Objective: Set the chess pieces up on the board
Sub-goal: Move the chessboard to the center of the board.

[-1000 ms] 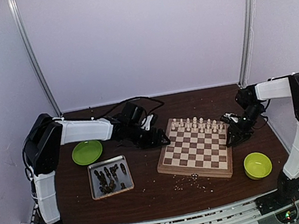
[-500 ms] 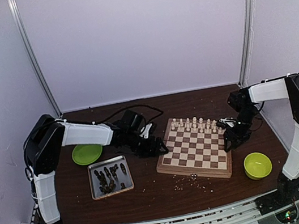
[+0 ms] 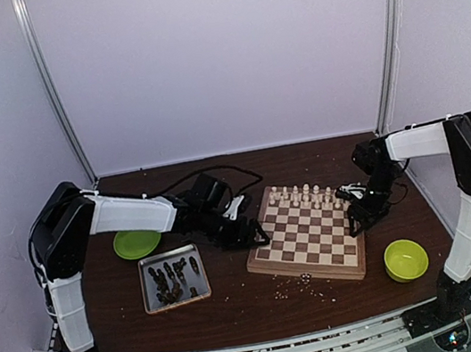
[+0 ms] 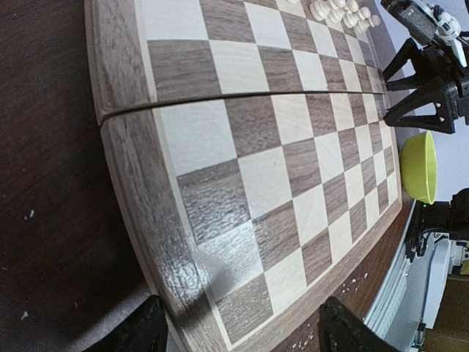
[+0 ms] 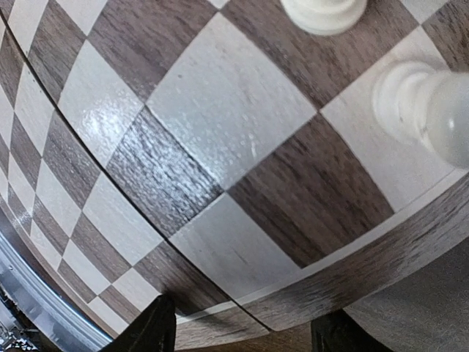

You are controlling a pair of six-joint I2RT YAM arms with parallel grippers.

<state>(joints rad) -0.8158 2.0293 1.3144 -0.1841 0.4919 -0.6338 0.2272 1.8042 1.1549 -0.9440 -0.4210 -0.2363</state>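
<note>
We judge step: adjusting board [image 3: 307, 238] on bench [image 3: 238, 300]. Left end effector [image 3: 248, 233] and right end effector [image 3: 356, 217] flank board edges, both spread, empty. Chess pieces [image 3: 169, 277] sit in tray [image 3: 152, 306]. Next we need piece pickup.

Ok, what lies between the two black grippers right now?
The square checkered wooden chessboard fills the gap between left gripper and right gripper, shown in the top view.

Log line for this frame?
left pincer open, at board left edge | right pincer open, at board right edge | dark pieces in tray
</note>
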